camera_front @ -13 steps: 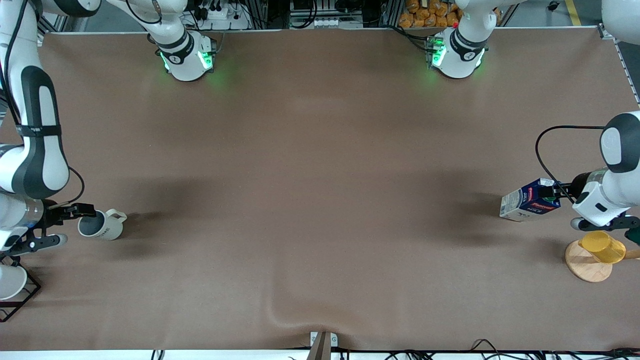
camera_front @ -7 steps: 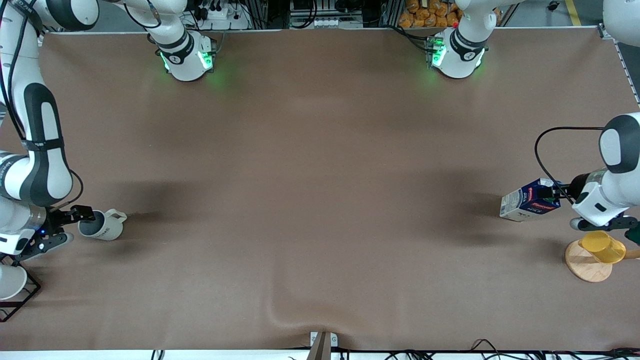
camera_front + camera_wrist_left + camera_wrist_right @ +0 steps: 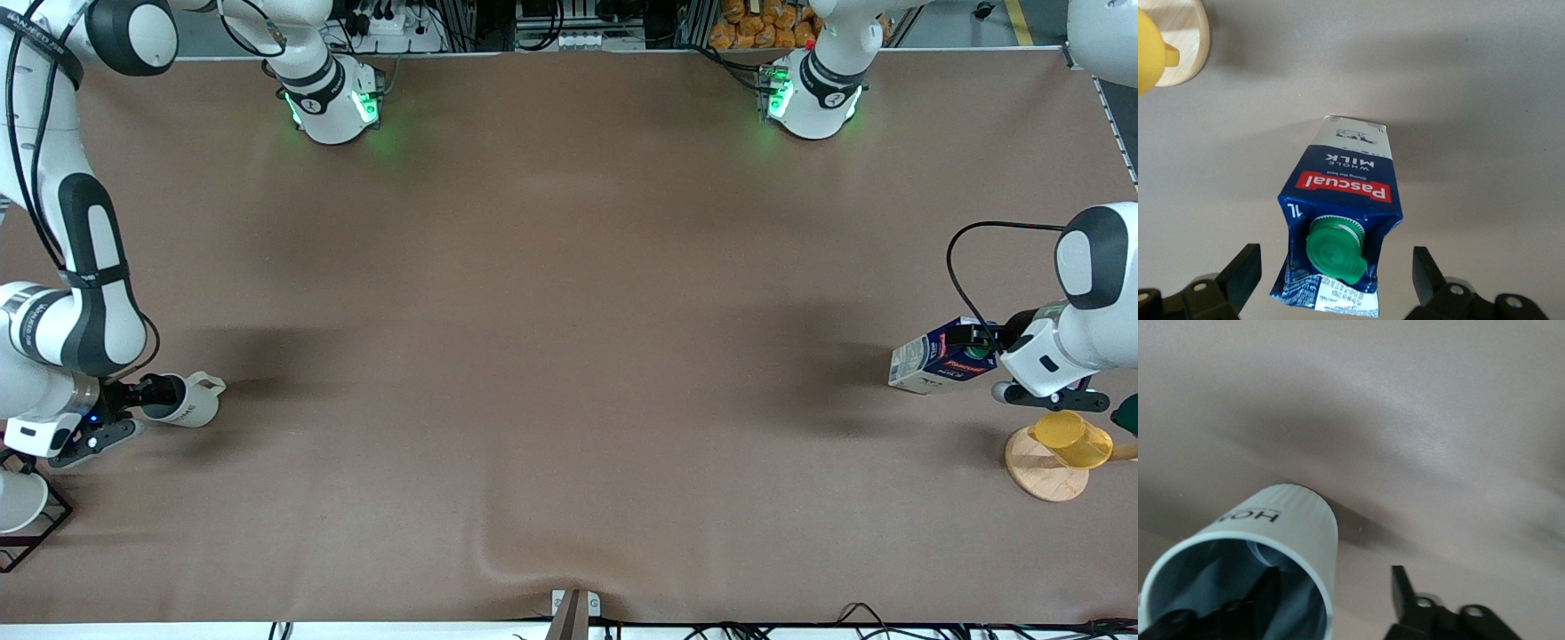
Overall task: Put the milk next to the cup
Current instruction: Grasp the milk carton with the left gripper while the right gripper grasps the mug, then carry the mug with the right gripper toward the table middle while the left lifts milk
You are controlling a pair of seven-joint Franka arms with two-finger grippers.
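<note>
- The table (image 3: pixel 569 356) is covered by a brown cloth with a raised wrinkle near its front-camera edge; racks, cables and orange packets line the room along the arms' bases.
- The milk (image 3: pixel 941 356) stands tilted on the table at the left arm's end, its green cap (image 3: pixel 1335 248) facing the left wrist camera.
- The left pincer (image 3: pixel 1336 280) sits around the carton's gabled top, fingers (image 3: pixel 1241 275) spread wide on either side with a gap showing, gripping nothing.
- Nearer the front camera than the milk, a yellow cup (image 3: pixel 1071 438) hangs on a wooden mug stand with a round base.
- The cup (image 3: pixel 185 400) stands at the right arm's end, well apart from the milk; its grey-blue inside holds nothing but a fingertip.
- The right pincer (image 3: pixel 1331 600) straddles the cup's wall, one finger (image 3: pixel 1251 603) inside, the other outside, partly open, not visibly clamped.
- A white cup (image 3: pixel 18 500) sits on a black wire rack (image 3: pixel 36 533) nearer the front camera.
</note>
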